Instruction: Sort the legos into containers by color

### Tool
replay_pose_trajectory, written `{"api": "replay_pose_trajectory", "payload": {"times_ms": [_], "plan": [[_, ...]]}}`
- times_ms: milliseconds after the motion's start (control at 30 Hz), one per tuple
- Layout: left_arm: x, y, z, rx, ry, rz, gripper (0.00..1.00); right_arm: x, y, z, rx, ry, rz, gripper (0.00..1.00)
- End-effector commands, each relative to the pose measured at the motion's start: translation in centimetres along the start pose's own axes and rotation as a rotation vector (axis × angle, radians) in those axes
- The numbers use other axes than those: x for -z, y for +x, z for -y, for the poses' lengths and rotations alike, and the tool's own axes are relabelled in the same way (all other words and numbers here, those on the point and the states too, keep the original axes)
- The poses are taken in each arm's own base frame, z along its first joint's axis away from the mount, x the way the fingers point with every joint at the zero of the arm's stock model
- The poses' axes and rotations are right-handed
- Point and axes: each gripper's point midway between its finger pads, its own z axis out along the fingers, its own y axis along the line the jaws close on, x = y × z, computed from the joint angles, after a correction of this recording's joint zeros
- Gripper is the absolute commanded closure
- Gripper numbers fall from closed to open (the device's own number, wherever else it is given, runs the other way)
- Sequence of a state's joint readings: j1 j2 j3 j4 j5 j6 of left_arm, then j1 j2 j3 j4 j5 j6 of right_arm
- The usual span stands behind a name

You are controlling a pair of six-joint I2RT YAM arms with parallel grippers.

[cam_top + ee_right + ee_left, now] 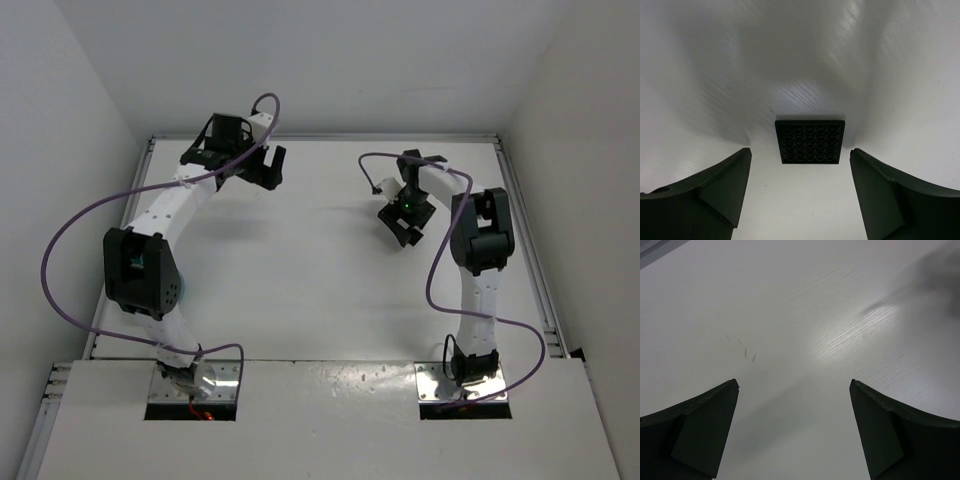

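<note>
Our right gripper hangs released, jaws spread on either side of the black studded lego plate, which lies flat and untouched on the table. We would centre over the plate, keep the jaws flanking 2 opposite edges, then close squarely, as so thin a piece may slip. Our left gripper, well away from the plate, is released and empty.
</note>
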State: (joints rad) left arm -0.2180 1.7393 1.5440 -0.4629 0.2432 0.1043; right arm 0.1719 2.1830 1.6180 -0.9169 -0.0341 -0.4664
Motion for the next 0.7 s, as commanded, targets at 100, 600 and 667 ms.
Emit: {"api": "replay_pose_trajectory", "payload": {"times_ms": [100, 600, 667], "plan": [[0.2, -2.2, -0.6, 0.011, -0.006, 0.053, 0.00, -0.8, 0.3, -0.5, 0.011, -0.005, -0.023, 0.22], [-0.3, -1.4, -0.7, 0.015, -0.013, 0.034, 0.00, -3.6, 1.0, -0.8, 0.016, -0.042, -0.076, 0.31], [-0.3, -1.4, -0.7, 0.015, -0.013, 0.034, 0.00, -3.8, 0.8, -0.4, 0.007, -0.027, -0.074, 0.33]]}}
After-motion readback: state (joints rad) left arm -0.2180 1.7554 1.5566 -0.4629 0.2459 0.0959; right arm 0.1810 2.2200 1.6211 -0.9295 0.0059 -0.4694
